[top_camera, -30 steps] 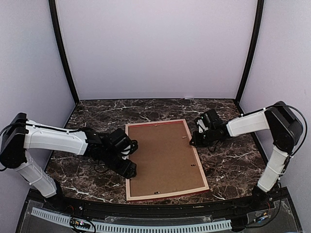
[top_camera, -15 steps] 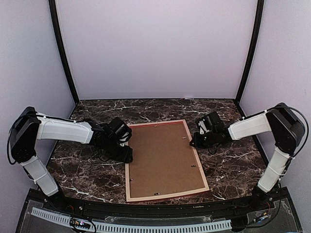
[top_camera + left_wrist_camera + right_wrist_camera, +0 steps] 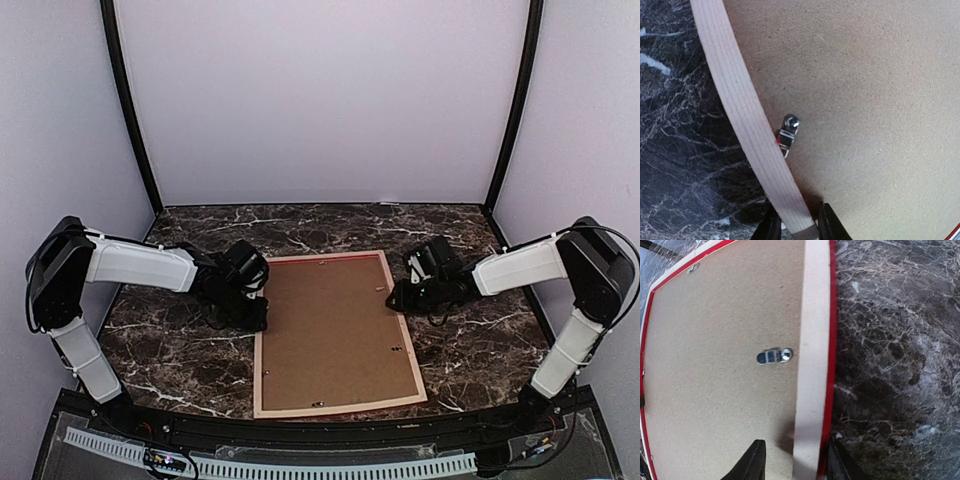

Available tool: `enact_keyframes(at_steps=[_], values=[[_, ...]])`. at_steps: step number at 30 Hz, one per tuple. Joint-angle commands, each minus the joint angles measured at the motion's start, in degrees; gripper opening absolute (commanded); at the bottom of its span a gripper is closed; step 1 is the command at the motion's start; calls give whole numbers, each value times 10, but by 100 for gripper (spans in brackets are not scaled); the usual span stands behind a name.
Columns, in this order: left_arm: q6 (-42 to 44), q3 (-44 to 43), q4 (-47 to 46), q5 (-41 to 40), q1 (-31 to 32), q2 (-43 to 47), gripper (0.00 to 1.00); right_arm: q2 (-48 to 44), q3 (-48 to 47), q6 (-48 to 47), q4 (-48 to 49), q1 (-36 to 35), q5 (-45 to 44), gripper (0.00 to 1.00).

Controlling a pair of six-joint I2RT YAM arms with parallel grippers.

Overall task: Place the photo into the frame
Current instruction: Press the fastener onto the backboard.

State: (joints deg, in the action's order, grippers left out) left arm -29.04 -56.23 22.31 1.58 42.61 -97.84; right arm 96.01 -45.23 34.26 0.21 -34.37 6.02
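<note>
The frame (image 3: 340, 404) lies face down in the middle of the table, pale wood back up, with a thin red edge showing. A plain brown backing board (image 3: 335, 330) fills it. The photo is hidden. My left gripper (image 3: 258, 318) sits at the left rail, about a third of the way down. In the left wrist view that rail (image 3: 747, 115) runs between my fingertips, and the left gripper (image 3: 799, 227) is closing on it. My right gripper (image 3: 397, 297) is at the right rail's upper part. It is open astride the rail (image 3: 812, 340), the inner finger (image 3: 754, 462) standing off over the board.
Small metal turn clips (image 3: 789, 131) (image 3: 774, 356) hold the backing board along the rails. Dark marble table (image 3: 470, 350) surrounds the frame. Pale walls with black corner posts (image 3: 130, 110) close the back and sides.
My left gripper slid back along the left rail and began closing on it. My right gripper's jaws widened off the right rail. The frame turned slightly, its near end shifting left.
</note>
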Motion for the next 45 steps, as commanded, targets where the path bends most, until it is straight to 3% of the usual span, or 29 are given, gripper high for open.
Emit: enact_keyframes(at_steps=[1,8,21,33,45], values=[[4,-3,-12,-19,-4,-13,21,-41,2,-9,-38,-12,-1,45],[-12,-4,-16,-70,-5,-15,15,-99,15,-33,-89,-18,1,58],[-25,10,-34,-75,-5,-12,12,-193,120,21,-100,-127,-27,65],[-26,16,-35,-76,-5,-1,11,-159,99,23,-137,-217,-93,64],[-27,22,-43,-66,-4,1,11,-113,67,29,-163,-237,-145,57]])
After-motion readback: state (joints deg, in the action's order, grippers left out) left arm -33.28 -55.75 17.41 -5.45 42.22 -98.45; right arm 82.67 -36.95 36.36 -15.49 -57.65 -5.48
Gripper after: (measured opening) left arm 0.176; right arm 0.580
